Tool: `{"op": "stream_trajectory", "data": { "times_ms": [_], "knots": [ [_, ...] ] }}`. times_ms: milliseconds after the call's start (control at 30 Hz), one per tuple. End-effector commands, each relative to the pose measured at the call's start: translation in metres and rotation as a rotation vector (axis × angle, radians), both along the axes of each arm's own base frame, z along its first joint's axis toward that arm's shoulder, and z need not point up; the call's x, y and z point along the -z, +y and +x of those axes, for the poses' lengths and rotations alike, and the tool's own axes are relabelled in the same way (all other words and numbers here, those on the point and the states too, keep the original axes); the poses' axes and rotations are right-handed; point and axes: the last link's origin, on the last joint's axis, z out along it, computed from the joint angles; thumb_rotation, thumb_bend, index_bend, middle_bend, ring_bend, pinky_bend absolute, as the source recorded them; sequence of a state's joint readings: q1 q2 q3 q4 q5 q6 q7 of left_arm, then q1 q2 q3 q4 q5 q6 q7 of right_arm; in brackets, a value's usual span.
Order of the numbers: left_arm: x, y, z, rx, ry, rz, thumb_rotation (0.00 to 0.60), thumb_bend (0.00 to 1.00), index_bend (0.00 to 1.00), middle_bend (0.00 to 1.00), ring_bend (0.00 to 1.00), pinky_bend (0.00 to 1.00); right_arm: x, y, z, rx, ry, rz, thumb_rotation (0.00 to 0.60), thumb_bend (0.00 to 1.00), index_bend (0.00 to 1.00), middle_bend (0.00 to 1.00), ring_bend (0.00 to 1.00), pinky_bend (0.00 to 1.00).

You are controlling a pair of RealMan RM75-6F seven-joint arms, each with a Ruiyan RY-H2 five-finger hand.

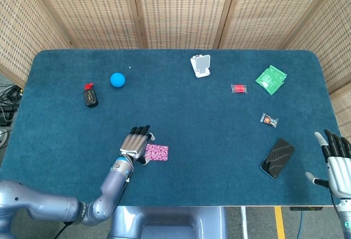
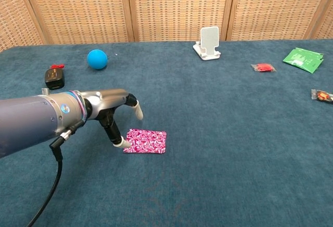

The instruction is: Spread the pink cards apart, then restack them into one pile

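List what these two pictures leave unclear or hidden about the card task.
1. How many pink cards lie in the pile: both views show only the top face.
2. Right hand: cut off by the head view's right edge, absent from the chest view.
3. Left hand: in the head view its fingers are in sight; whether they press the cards is unclear.
4. Small red packet: too small to read.

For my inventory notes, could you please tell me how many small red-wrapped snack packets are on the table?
1: one red packet left of the green pouch; the candy packet nearer the front, above the black phone, isn't red.
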State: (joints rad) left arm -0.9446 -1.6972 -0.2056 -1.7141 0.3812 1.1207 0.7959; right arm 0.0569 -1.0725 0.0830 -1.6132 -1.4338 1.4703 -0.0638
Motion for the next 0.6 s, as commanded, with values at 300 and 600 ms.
{"op": "stream_trajectory", "data": {
  "times_ms": [300, 600],
  "knots": [
    [-0.071, 0.007, -0.026, 0.080, -0.094, 0.221, 0.600, 0.00, 0.00, 0.00, 0.00, 0.00, -0.001, 0.002, 0.002, -0.009, -0.004, -0.007, 0.600, 0.00, 0.00, 0.00, 0.00, 0.00],
    [-0.149, -0.043, -0.099, 0.115, -0.162, 0.474, 0.600, 0.00, 0.00, 0.00, 0.00, 0.00, -0.001, 0.004, 0.004, -0.021, -0.007, -0.011, 0.600, 0.00, 0.00, 0.00, 0.00, 0.00]
  ]
}}
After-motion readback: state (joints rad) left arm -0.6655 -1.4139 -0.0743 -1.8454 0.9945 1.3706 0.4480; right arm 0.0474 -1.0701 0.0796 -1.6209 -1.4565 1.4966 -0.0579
